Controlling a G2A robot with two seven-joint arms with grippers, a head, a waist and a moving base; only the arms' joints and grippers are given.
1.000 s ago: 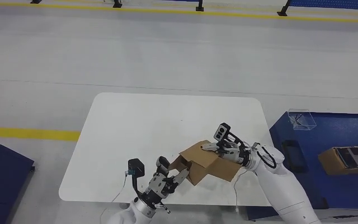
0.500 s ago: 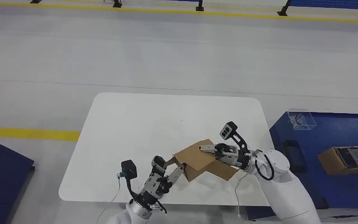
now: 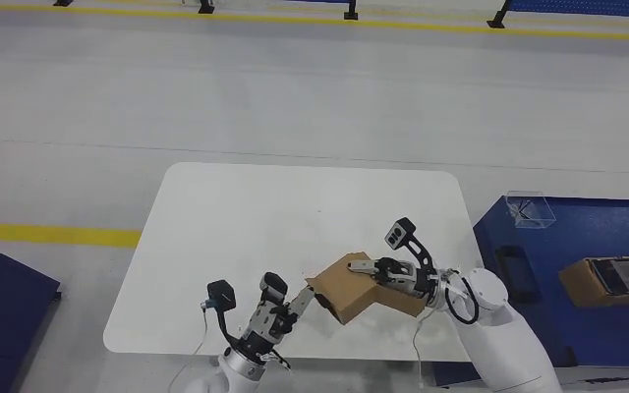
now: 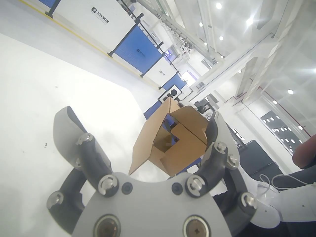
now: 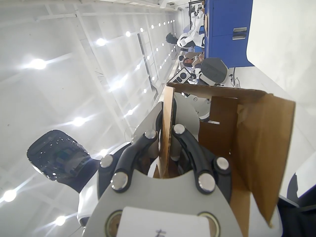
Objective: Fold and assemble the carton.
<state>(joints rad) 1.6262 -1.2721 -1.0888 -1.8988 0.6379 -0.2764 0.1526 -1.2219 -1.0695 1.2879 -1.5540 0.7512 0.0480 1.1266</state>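
Note:
A brown carton [image 3: 356, 285] is held part-folded in the air over the white table's [image 3: 246, 226] front part, right of centre. My right gripper [image 3: 378, 267] is shut on the carton's top panel, which runs between its fingers [image 5: 153, 122]. My left gripper [image 3: 290, 301] stands open just off the carton's left end. In the left wrist view the carton [image 4: 172, 139] shows its open end with flaps folded in, between and beyond the spread fingers [image 4: 217, 127]. Whether a finger touches the cardboard I cannot tell.
A blue cabinet [image 3: 550, 255] stands off the table's right side, with a clear plastic box [image 3: 526, 208] and a small cardboard box [image 3: 595, 275] on it. The table's back and left are bare white surface.
My left arm has drawn back a little to the left, its fingers now off the carton's end. The carton has turned slightly in the right gripper and looks more closed.

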